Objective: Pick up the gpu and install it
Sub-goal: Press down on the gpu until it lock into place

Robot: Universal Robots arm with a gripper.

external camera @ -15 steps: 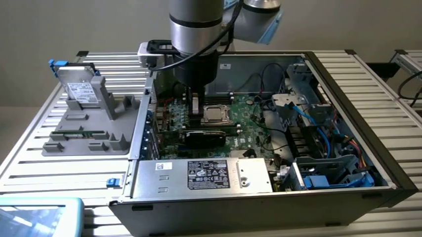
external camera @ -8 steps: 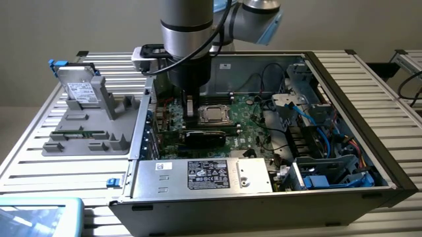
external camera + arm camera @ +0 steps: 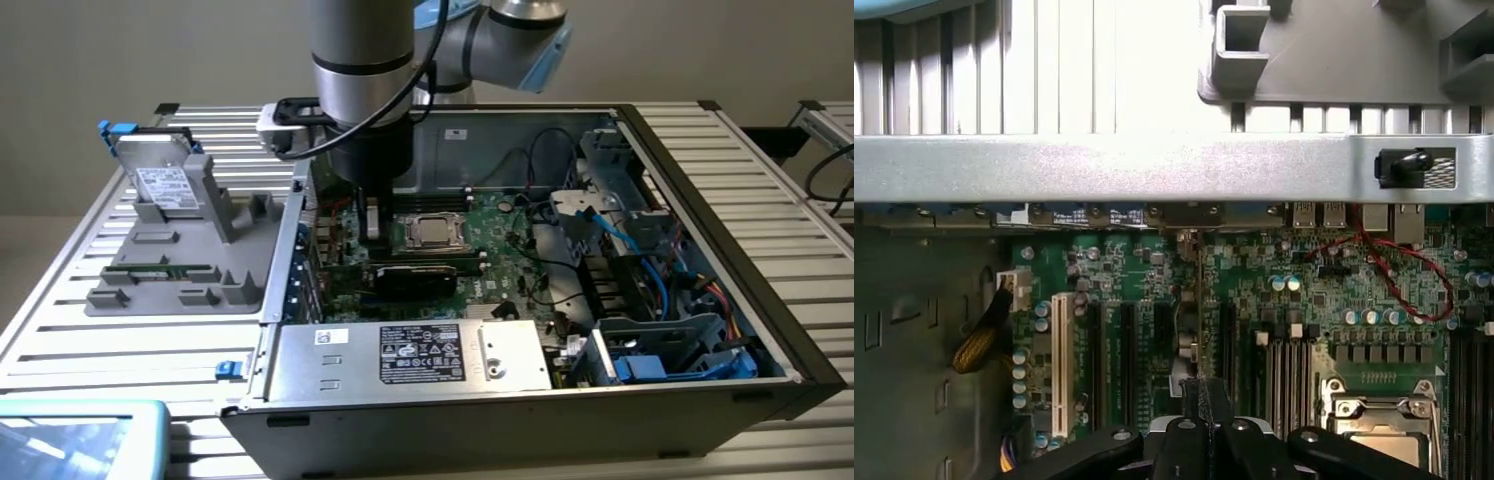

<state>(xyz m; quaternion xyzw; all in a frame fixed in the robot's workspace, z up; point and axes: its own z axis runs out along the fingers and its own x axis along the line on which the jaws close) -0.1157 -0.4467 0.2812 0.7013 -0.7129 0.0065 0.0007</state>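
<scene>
The gpu (image 3: pixel 424 277) stands on edge on the green motherboard (image 3: pixel 514 240) inside the open computer case, its black cooler face toward the exterior camera. My gripper (image 3: pixel 375 240) reaches straight down into the case at the card's end near the case's rear wall. In the wrist view the gpu (image 3: pixel 1199 320) appears edge-on as a thin strip running from the rear wall (image 3: pixel 1154 170) to my gripper (image 3: pixel 1204 415). The black fingers are shut on the card's upper edge. Black expansion slots (image 3: pixel 1124 350) lie on either side of it.
The CPU socket (image 3: pixel 437 232) and memory slots (image 3: pixel 1284 370) sit close beside the card. A power supply (image 3: pixel 414 355) fills the case's near side, and drive cages with blue cables (image 3: pixel 654 300) line the exterior view's right. Outside, a grey fixture (image 3: pixel 174 270) holds a hard drive (image 3: pixel 167 185) and a memory stick (image 3: pixel 160 270).
</scene>
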